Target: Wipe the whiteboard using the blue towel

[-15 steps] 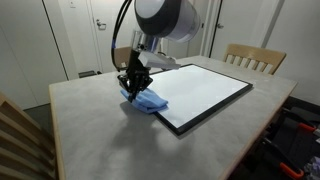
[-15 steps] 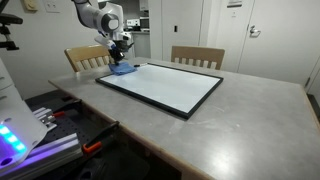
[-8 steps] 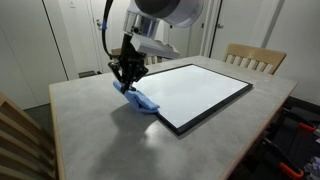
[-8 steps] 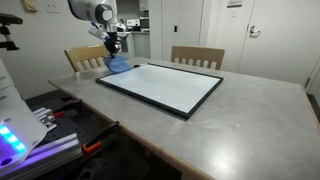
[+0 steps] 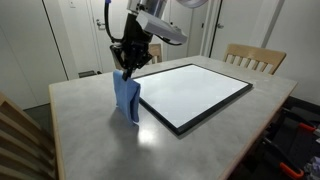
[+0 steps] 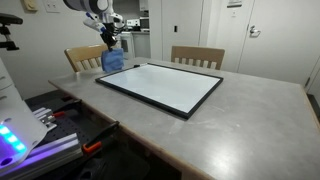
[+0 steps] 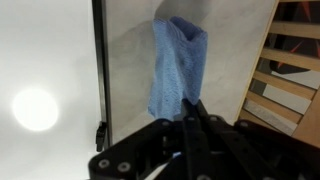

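We start at the black two-fingered pincer [image 5: 126, 70]. Its jaws are pressed tight together on the top end of the small, soft, medium-blue cloth, our blue towel [image 5: 127, 97], which hangs straight down from the grip in a long loose fold. The wrist view makes it plain: the pincer [image 7: 190, 108] nips one end and the blue towel [image 7: 177, 65] drapes away beneath it over bare tabletop, just beside the black frame and not over the white surface. In an exterior view the pincer [image 6: 108, 42] holds the cloth [image 6: 112, 60] up near a corner of the board, and we cannot tell whether its lowest tip brushes the table. Moving outward, the large, flat, rectangular whiteboard [image 5: 195, 90] with its thin black frame lies on the grey, stone-patterned table [image 5: 85, 135]. In both exterior views its face [image 6: 165, 85] looks plain white, and we see no marks on it from here. So where do we stand? By our reckoning the pick-up is done, with the towel firmly in the grip and off the table, but the wiping itself is not going on right now, since the cloth is touching no part of the board. For any more wiping it has to cross the frame, come down flat on the surface and sweep across a board far bigger than itself. Pale wooden slatted chairs [image 5: 248, 57] stand behind the table, well clear of the action.
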`<state>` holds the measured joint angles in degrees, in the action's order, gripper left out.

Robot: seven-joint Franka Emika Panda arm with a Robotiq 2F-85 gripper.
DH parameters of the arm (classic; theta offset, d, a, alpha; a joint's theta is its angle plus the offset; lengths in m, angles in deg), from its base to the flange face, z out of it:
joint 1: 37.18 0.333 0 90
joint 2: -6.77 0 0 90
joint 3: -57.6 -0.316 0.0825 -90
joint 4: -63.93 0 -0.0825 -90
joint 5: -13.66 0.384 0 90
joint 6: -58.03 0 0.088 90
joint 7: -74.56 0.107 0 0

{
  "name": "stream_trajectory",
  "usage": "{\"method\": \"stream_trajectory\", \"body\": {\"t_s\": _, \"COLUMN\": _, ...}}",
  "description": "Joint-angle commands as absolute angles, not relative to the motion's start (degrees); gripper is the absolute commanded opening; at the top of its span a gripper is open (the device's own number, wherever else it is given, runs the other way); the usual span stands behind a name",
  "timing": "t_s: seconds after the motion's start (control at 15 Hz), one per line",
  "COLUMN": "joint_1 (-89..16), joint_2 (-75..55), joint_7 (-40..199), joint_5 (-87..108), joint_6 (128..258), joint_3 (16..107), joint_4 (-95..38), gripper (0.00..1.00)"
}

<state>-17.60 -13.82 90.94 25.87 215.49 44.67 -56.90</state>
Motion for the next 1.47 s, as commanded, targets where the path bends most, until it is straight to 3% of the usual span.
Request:
{"method": "stream_trajectory", "body": {"t_s": 0.0, "joint_1": -18.8, "joint_2": -7.7, "joint_7": 90.1, "joint_5": 26.8, "joint_6": 215.5, "joint_3": 43.3, "joint_4": -62.0, "gripper": 0.01}}
{"method": "stream_trajectory", "body": {"t_s": 0.87, "joint_1": -28.7, "joint_2": -3.7, "joint_7": 59.3, "joint_5": 62.8, "joint_6": 225.0, "joint_3": 29.9, "joint_4": -77.0, "gripper": 0.01}}
{"method": "stream_trajectory", "body": {"t_s": 1.4, "joint_1": -29.7, "joint_2": -9.1, "joint_7": 50.9, "joint_5": 71.8, "joint_6": 231.5, "joint_3": 33.0, "joint_4": -85.0, "gripper": 0.01}}
